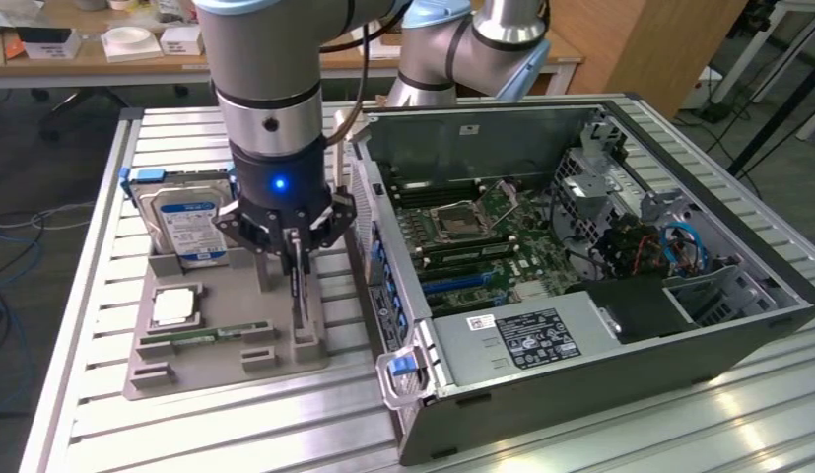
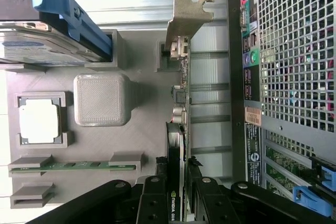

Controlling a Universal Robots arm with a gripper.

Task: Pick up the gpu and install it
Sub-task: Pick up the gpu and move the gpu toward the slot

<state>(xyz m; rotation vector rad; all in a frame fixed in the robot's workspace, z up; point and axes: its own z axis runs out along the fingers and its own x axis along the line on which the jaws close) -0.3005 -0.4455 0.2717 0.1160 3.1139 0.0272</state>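
The gpu (image 1: 298,301) is a thin dark card standing on edge in a slot of the grey fixture tray (image 1: 197,370), beside the open computer case (image 1: 722,340). My gripper (image 1: 296,251) comes straight down over its upper end. In the wrist view the gpu (image 2: 178,103) runs edge-on away from me, its pale metal bracket (image 2: 186,17) at the far end. The black fingers (image 2: 152,200) of my gripper (image 2: 177,205) press against both faces of the card, shut on it. The card's lower edge still sits in the tray (image 2: 142,129).
The tray also holds a silver hard drive (image 1: 183,222) with a blue-white label, a square processor (image 1: 177,307) and a green memory stick (image 1: 203,335). The case's perforated rear wall (image 2: 294,51) stands close beside the card. The motherboard (image 1: 493,246) lies exposed inside the case.
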